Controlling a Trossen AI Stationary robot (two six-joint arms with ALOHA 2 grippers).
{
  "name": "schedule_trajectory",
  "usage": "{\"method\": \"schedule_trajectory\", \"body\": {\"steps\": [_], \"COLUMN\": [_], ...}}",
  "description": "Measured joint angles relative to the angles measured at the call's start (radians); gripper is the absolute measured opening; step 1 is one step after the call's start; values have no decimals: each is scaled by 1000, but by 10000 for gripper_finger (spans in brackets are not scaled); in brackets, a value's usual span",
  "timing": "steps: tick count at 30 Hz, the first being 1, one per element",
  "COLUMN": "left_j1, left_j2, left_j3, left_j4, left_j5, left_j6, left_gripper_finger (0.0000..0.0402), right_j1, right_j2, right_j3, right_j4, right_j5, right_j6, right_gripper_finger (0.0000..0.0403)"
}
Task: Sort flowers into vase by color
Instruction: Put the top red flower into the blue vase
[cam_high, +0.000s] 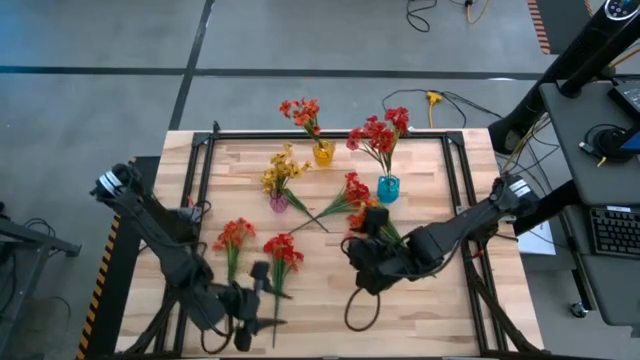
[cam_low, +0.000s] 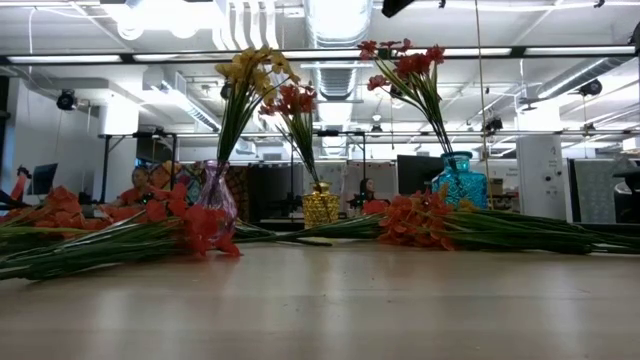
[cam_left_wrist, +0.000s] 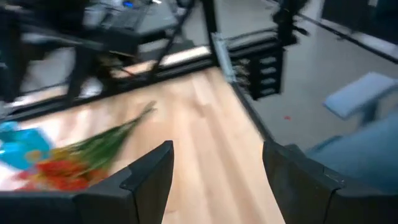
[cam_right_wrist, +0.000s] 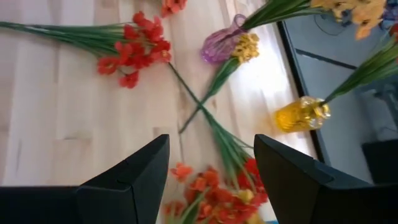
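Observation:
Three vases stand at the table's far middle: a yellow one (cam_high: 322, 153) with orange-red flowers, a blue one (cam_high: 388, 187) with red flowers, a purple one (cam_high: 279, 202) with yellow flowers. Loose flowers lie flat on the wood: two red sprays (cam_high: 234, 237) (cam_high: 282, 248) at the near left, and orange-red sprays (cam_high: 352, 190) (cam_right_wrist: 217, 193) beside the blue vase. My right gripper (cam_high: 360, 245) (cam_right_wrist: 211, 180) hangs open above the orange-red sprays, pointing left across the table. My left gripper (cam_high: 258, 300) (cam_left_wrist: 214, 180) is open near the front edge, by the red sprays' stems, with nothing between its fingers.
A black frame (cam_high: 330, 133) runs along the table's far edge and down both sides. A loop of dark cable (cam_high: 362, 305) hangs under my right arm. Bare wood (cam_high: 440, 310) lies at the near right. In the low view the loose sprays (cam_low: 110, 240) lie across the table's width.

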Motion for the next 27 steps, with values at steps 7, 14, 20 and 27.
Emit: {"method": "schedule_trajectory", "body": {"steps": [7, 14, 20, 27], "left_j1": [0, 2, 3, 7], "left_j2": [142, 168, 161, 161], "left_j3": [47, 98, 94, 92], "left_j4": [162, 154, 123, 95], "left_j5": [100, 102, 37, -6], "left_j6": [95, 131, 98, 34], "left_gripper_finger": [229, 229, 229, 229], "right_j1": [21, 20, 20, 18], "right_j2": [-120, -207, -219, -219], "right_j3": [-224, -358, -439, -529], "right_j4": [200, 273, 323, 409], "right_j5": [-2, -6, 0, 0], "right_j6": [46, 145, 190, 193], "right_gripper_finger": [224, 226, 225, 224]}}
